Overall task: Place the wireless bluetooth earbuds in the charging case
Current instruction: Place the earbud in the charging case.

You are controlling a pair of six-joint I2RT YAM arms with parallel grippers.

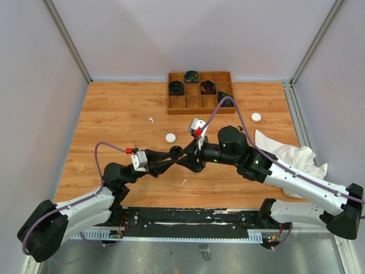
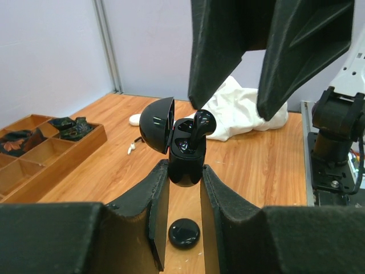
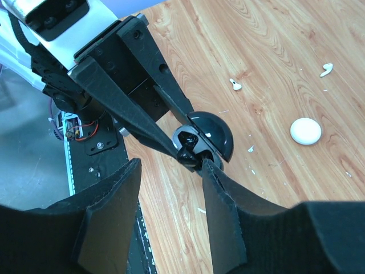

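Grippers meet above the middle of the brown wood-grain table (image 1: 114, 114). The left gripper (image 2: 185, 174) is pressed onto the lower half of a small round black charging case (image 2: 186, 162). It holds the case upright and clear of the table, with one finger pad on each side. The domed lid (image 2: 157, 124) stands hinged open.

One black stemmed earbud (image 2: 201, 125) sits in the case, stem down in its well and head above the rim. Whether it is fully seated cannot be told.

The right gripper (image 3: 171, 166) hangs just beside the case with its jaws apart and the earbud between their tips. Contact with the earbud cannot be confirmed.

A second black round case (image 2: 183, 234), closed, lies on the table below the held one. A white round case (image 1: 170, 137) lies just beyond the grippers, and another white round case (image 1: 256, 117) lies towards the right.

One white stemmed earbud (image 3: 235, 84) lies loose on the table, and another white earbud (image 3: 327, 69) lies farther off.

A wooden compartment tray (image 1: 199, 103) at the far edge holds folded black patterned cloths. A crumpled white cloth (image 1: 291, 154) lies beside the right arm.
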